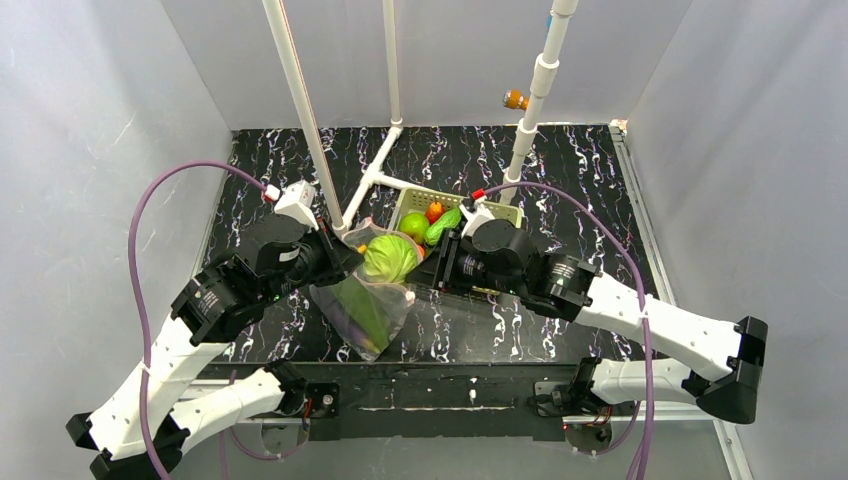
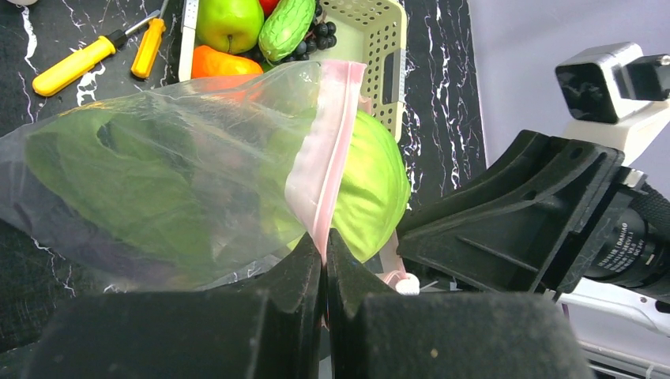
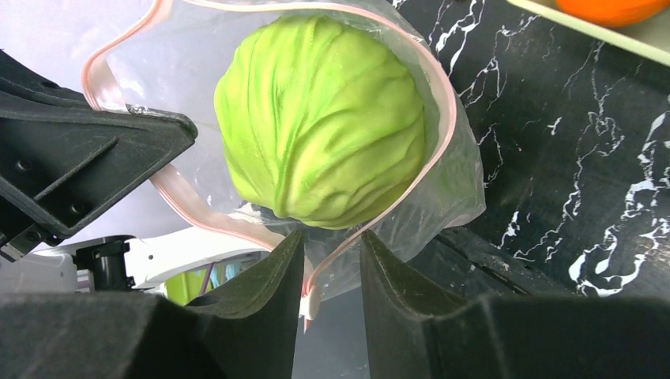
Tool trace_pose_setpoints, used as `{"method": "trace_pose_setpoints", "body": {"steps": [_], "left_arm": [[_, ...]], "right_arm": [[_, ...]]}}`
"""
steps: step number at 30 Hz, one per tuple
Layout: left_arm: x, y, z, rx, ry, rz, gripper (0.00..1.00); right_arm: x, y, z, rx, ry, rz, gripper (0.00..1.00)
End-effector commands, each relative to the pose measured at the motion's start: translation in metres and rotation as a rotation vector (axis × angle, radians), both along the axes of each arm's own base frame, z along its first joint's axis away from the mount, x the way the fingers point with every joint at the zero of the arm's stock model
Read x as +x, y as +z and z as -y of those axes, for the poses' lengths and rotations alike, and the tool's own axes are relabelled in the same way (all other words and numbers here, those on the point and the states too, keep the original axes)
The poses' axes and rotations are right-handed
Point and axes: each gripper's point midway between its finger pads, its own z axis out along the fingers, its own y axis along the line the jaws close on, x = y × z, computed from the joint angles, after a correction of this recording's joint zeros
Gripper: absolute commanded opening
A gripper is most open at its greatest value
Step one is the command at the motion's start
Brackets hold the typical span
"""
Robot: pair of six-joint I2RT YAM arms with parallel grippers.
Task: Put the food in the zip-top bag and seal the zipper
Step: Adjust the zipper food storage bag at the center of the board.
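Observation:
The clear zip-top bag (image 1: 365, 305) is held off the table between both arms. The green leaves (image 2: 118, 174) and the dark-purple eggplant (image 2: 47, 225) lie inside it. The pale-green cabbage (image 3: 320, 118) sits in the open mouth, ringed by the pinkish zipper (image 3: 442, 118). My left gripper (image 2: 325, 246) is shut on the zipper strip (image 2: 328, 150) at one side of the mouth. My right gripper (image 3: 332, 253) is open. The zipper's end and its white slider (image 3: 312, 300) hang between the jaws, against the left finger. The cabbage (image 1: 390, 257) also shows in the top view between the two grippers.
The yellow-green slotted basket (image 1: 505, 212) stands behind the bag with an apple (image 2: 229, 22), an orange item, a green gourd and dark grapes in it. Two yellow-handled tools (image 2: 75, 65) lie left of it. White pipe posts (image 1: 305, 110) rise behind.

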Motion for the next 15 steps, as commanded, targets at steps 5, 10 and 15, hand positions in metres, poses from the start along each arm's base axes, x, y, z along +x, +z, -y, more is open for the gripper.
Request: {"method": "trace_pose_setpoints", "body": {"steps": [5, 10, 15], "left_arm": [[0.002, 0.011, 0.003, -0.039, 0.0, 0.03, 0.0], [0.002, 0.01, 0.004, -0.038, -0.002, 0.026, 0.0], [0.0, 0.01, 0.0, -0.035, 0.002, 0.025, 0.0]], "right_arm": [[-0.014, 0.002, -0.018, 0.067, 0.053, -0.033, 0.41], [-0.014, -0.001, -0.017, 0.076, 0.043, -0.029, 0.36], [-0.002, 0.02, -0.012, 0.065, 0.015, 0.081, 0.1]]}}
